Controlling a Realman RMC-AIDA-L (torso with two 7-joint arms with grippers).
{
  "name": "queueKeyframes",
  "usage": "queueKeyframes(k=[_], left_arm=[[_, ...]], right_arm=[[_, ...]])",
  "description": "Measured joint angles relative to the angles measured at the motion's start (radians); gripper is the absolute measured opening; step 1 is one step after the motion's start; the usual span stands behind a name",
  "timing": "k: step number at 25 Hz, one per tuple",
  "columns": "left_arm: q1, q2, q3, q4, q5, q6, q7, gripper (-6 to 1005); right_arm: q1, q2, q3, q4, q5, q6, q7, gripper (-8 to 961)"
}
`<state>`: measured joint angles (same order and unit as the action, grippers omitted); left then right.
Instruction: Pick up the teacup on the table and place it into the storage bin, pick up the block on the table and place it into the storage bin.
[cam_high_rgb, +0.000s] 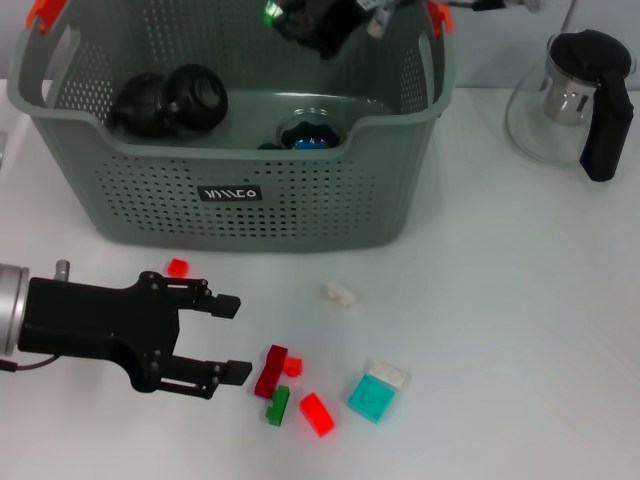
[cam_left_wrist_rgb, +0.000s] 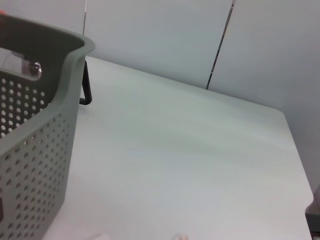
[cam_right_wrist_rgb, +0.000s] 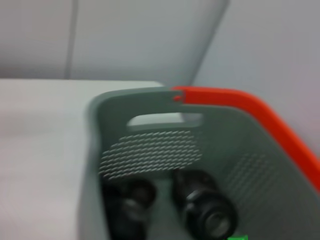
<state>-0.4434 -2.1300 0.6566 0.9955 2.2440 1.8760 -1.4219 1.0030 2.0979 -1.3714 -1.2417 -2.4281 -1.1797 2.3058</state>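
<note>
Step in hand, as judged: the block pick-up. The left gripper (cam_high_rgb: 228, 338) sits low over the table (cam_high_rgb: 500, 300), its two black fingers spread apart and holding nothing. The right gripper (cam_high_rgb: 320, 22) hangs above the far rim of the storage bin (cam_high_rgb: 250, 215); its fingers are closed on a green block.

Items ahead of the left gripper's fingertips:
- dark red block (cam_high_rgb: 270, 370), just beyond the lower fingertip, close but apart from it
- small red block (cam_high_rgb: 293, 367), touching or nearly touching the dark red one
- green block (cam_high_rgb: 278, 405), just below the dark red one
- bright red block (cam_high_rgb: 316, 414), a little farther out
- teal block (cam_high_rgb: 377, 393) with a clear top edge, farther still
- small white piece (cam_high_rgb: 341, 294), ahead and off toward the bin
- small red piece (cam_high_rgb: 177, 267), beside the gripper body, between it and the bin wall

Next move, as judged: a short advance so the open fingers straddle one block, most likely the dark red one; the neighbours lie tight against it and could be nudged or caught too.

Containers:
- storage bin, grey, perforated, orange clips, beyond the left gripper: holds two dark rounded teacups (cam_high_rgb: 170, 100) at one end and a round item with a blue centre (cam_high_rgb: 310, 138) near the front wall; what that item is cannot be told.
- glass teapot (cam_high_rgb: 575, 95) with black handle, well apart, beside the bin's far corner; contents not clear.
</note>
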Motion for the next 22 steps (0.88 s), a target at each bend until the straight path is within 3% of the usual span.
queueKeyframes(k=[9,14,22], left_arm=[[0.005,-0.001,0.000,0.000,0.000,0.000,-0.002,785],[0.003,-0.001,0.000,-0.001,0.000,0.000,-0.003,785],[0.000,-0.001,0.000,-0.002,0.000,0.000,-0.007,785]], right_arm=[[0.090,-0.001,0.023,0.279,-0.088,0.263,0.000,105],[0.096,0.000,0.016,0.302,-0.090,0.289,-0.006,104],[0.101,0.000,0.018,0.296,-0.091,0.277,-0.010,223]])
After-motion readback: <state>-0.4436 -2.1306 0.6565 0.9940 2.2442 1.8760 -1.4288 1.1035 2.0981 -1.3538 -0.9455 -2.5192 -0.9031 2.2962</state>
